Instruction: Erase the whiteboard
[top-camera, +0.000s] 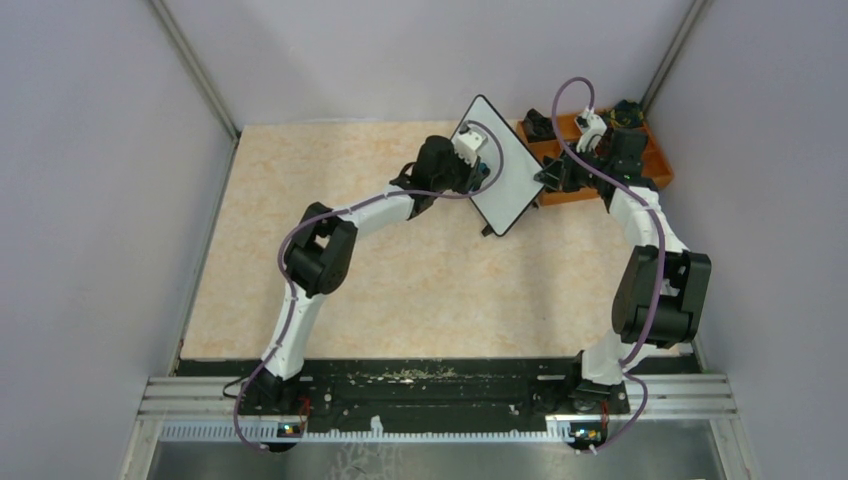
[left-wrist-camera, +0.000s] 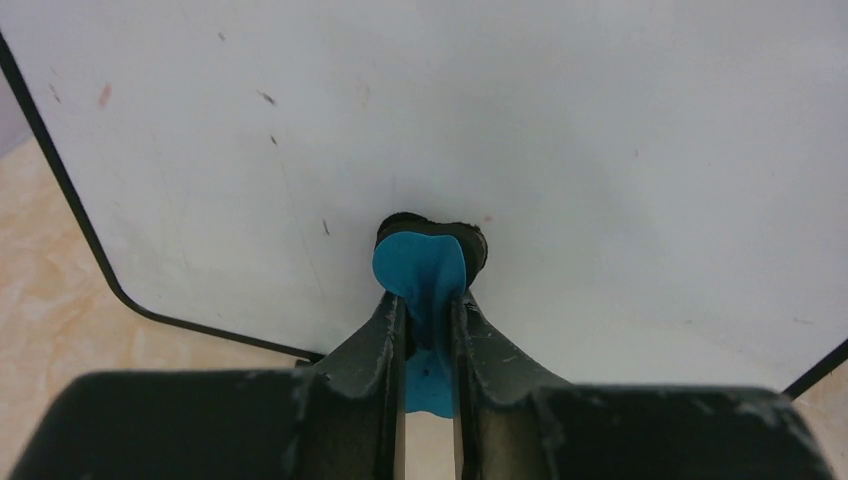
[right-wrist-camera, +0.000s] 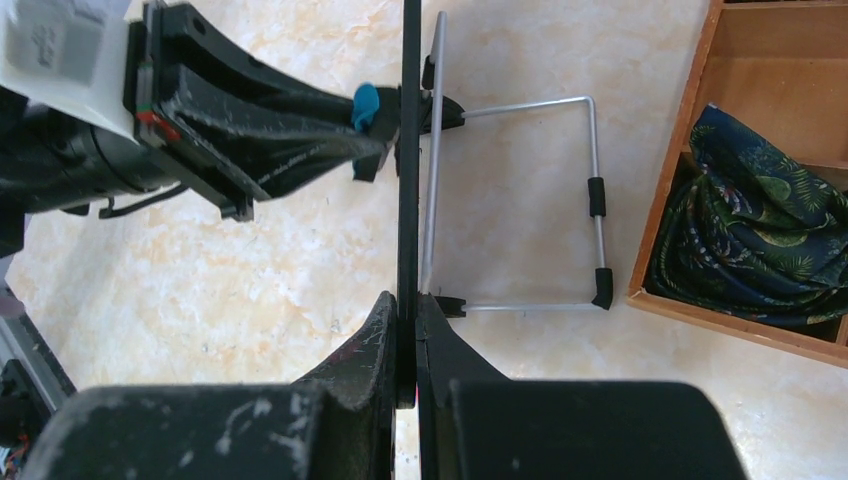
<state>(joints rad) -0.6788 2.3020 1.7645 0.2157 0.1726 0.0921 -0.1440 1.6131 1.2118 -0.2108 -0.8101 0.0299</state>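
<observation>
Left arm (top-camera: 330, 250): rises from its base at lower left of the top view, elbow folded at centre left, forearm reaching toward upper centre. Left gripper (left-wrist-camera: 428, 300) has its fingers pressed together on a blue eraser (left-wrist-camera: 420, 268). The eraser's dark pad lies flat against the whiteboard (top-camera: 508, 172).

Right arm (top-camera: 650, 280): base at lower right, elbow bulging toward the right edge, forearm running up and inward. Right gripper (right-wrist-camera: 408, 305) is pinched on the near rim of the whiteboard, which its wrist view shows edge-on as a thin dark vertical line.

The whiteboard stands tilted at upper centre of the top view, between the two grippers, propped by a wire stand (right-wrist-camera: 520, 200) with black feet.

Surface: beige marbled table (top-camera: 400, 290). Grey walls (top-camera: 100, 150) enclose three sides. An orange tray (top-camera: 657, 168) sits at upper right, just beside the board. One compartment holds a dark patterned cloth (right-wrist-camera: 760, 250).

Hard to read:
- The left wrist view shows only part of the board face, white with a few faint specks and one small red smudge at upper left.
- The rest of the face is cut off or covered by the left gripper.
- The tray's other contents are too small to tell.
</observation>
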